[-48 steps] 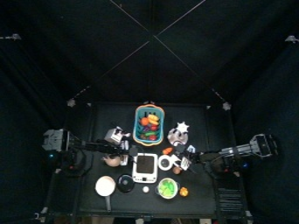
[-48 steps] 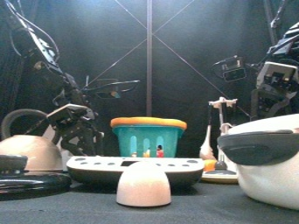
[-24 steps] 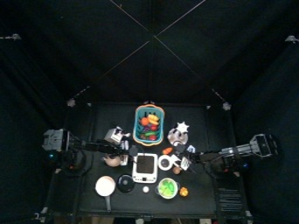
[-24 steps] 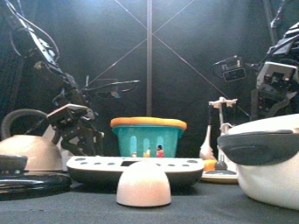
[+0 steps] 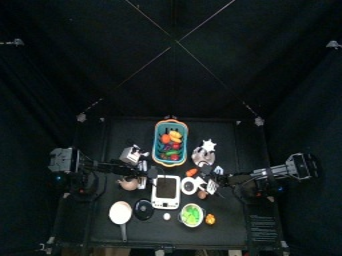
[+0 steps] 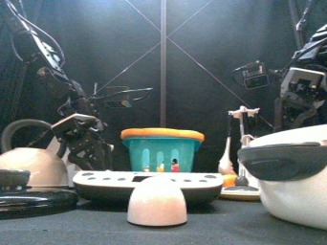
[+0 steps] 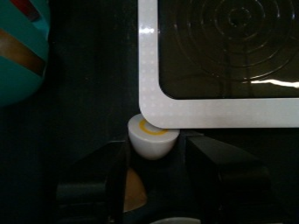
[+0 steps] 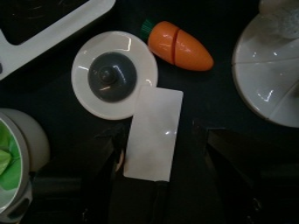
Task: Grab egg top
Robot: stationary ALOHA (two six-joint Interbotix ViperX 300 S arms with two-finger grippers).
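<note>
Directly between the open jaws of the left gripper (image 7: 152, 179), the egg top (image 7: 151, 138) stood upright, touching the scale's (image 7: 222, 61) corner.

Crowded the worktop's middle and front half, leaving the back corners bare. Basket (image 5: 171, 141) nearest the back edge, centred. Scale (image 5: 166, 188) in front of the basket, towards the front edge. Kettle (image 6: 29, 163) left of the scale. Domed egg top (image 6: 159, 202) towards the front edge, before the scale. Small egg piece (image 7: 152, 139) just off a corner of the scale. Carrot (image 8: 181, 45) and toy cleaver (image 8: 155, 134) to the scale's right, near each other.
</note>
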